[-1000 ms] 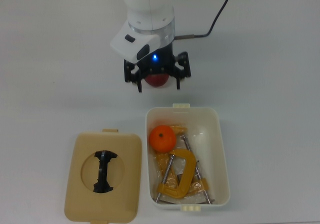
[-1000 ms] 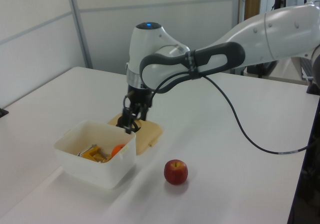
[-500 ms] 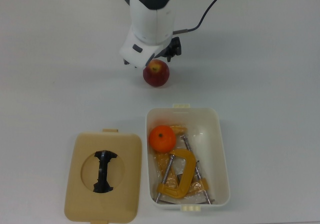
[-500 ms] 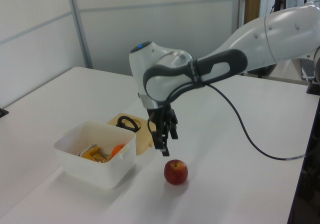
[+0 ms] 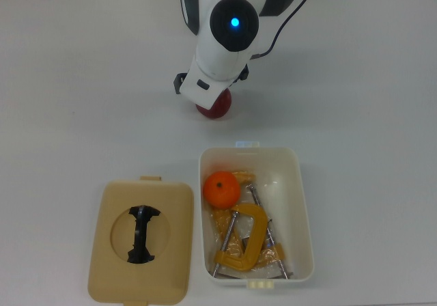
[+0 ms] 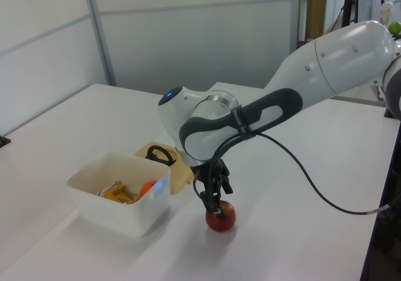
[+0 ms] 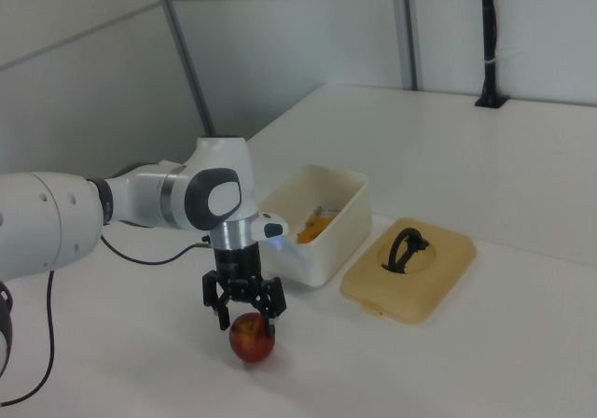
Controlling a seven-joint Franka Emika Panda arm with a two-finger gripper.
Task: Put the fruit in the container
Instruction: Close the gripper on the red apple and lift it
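Note:
The dark red apple (image 5: 218, 107) (image 6: 221, 219) (image 7: 252, 339) rests on the white table just outside the white container (image 5: 304, 203) (image 6: 119, 209) (image 7: 328, 250). My gripper (image 6: 215, 206) (image 7: 247, 318) stands over the apple, open, one finger on each side of its top; in the top view the arm's wrist hides the gripper and most of the apple. The orange mandarin (image 5: 222, 189) (image 6: 148, 187) lies inside the container at the end nearest the apple.
Yellow-orange C-clamps (image 5: 244, 242) (image 6: 116, 193) also lie in the container. A tan lid (image 5: 174, 258) (image 6: 187, 168) (image 7: 424, 283) with a black handle lies flat beside the container. The arm's black cable (image 6: 313, 177) trails over the table.
The gripper has come down from well above the table to the apple, and its fingers now reach around the apple's top. The apple, mandarin, container and lid have not moved.

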